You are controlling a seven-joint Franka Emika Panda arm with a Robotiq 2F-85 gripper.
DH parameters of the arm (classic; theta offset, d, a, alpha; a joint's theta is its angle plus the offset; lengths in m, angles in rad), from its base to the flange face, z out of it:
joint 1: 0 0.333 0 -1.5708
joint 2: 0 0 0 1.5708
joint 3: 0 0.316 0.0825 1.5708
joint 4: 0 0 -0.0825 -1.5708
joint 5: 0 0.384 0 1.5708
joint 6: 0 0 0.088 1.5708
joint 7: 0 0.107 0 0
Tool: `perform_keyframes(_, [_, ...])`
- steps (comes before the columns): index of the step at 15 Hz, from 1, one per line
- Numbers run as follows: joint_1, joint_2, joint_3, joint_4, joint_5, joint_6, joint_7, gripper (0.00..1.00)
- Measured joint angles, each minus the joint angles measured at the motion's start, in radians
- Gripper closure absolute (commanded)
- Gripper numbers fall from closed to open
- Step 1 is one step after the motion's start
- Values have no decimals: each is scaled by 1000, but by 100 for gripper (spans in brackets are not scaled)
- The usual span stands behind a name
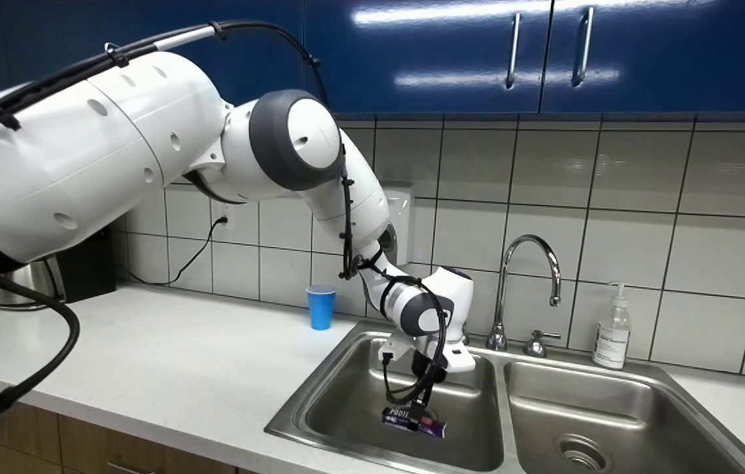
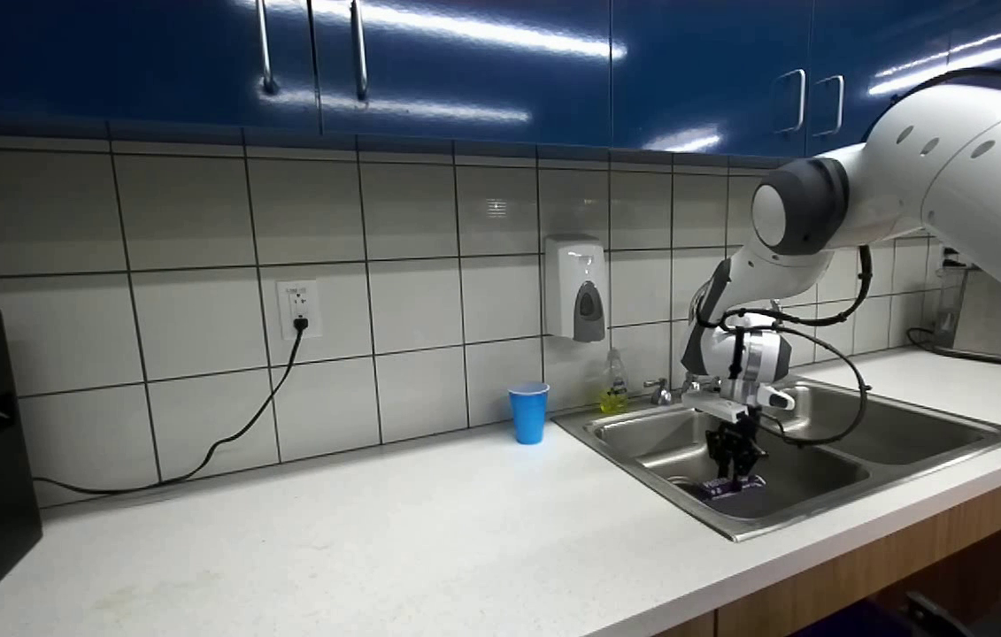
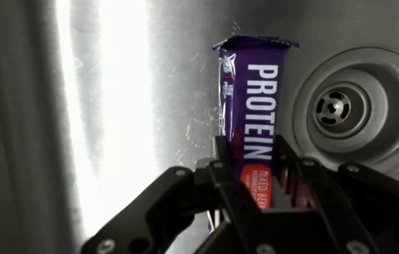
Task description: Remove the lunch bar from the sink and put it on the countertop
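The lunch bar (image 3: 261, 91), dark purple with a red label, lies low in a basin of the steel sink (image 1: 506, 421). It also shows in both exterior views (image 1: 398, 416) (image 2: 719, 487). My gripper (image 3: 250, 141) points down with one black finger along each long side of the bar, touching it, near its middle; it also shows in both exterior views (image 1: 417, 421) (image 2: 737, 478). The bar's near half is hidden by the gripper in the wrist view. I cannot tell whether the bar touches the basin floor. The white countertop (image 1: 168, 355) (image 2: 358, 540) adjoins the sink.
A blue cup (image 1: 321, 308) (image 2: 528, 414) stands on the countertop near the sink's back corner. A chrome faucet (image 1: 530, 240) and a soap bottle (image 1: 612, 332) stand behind the sink. A drain (image 3: 331, 107) is beside the bar. Basin walls surround the gripper.
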Motion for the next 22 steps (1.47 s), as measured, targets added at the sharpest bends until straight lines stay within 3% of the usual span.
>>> perform_keyframes(3, [1, -33, 3, -7, -26, -5, -49, 90])
perform_keyframes(13, [16, -220, 15, -136, -173, -152, -445, 90])
perform_keyframes(22, [125, -339, 19, -277, -420, -177, -636, 90])
